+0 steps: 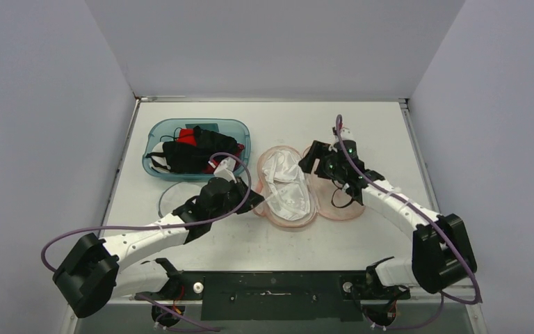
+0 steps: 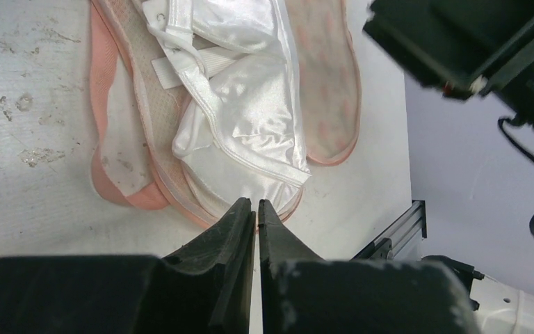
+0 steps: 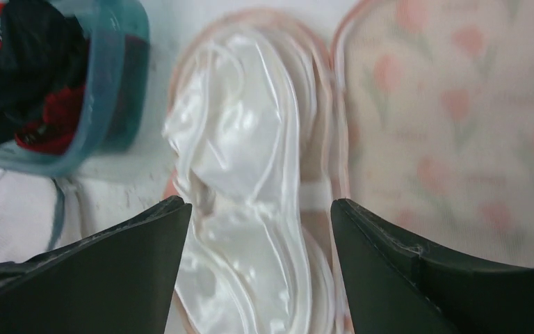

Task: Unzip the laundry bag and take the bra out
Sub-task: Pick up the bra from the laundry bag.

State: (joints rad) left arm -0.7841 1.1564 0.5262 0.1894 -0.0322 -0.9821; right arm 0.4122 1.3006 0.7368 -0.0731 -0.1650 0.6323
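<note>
I found the laundry bag (image 3: pixel 459 104) unzipped and lying open on the bench (image 1: pixel 361 125), with the white bra (image 1: pixel 284 184) resting in its left half. My left jaws were pressed together with nothing visible between them, their tips right at the bag's near rim and the bra just beyond. My right jaws stood spread wide and empty above the bra, which showed between the two tips. The bag's tulip-print flap lay to their right, and a teal bin (image 1: pixel 147 154) to their left.
</note>
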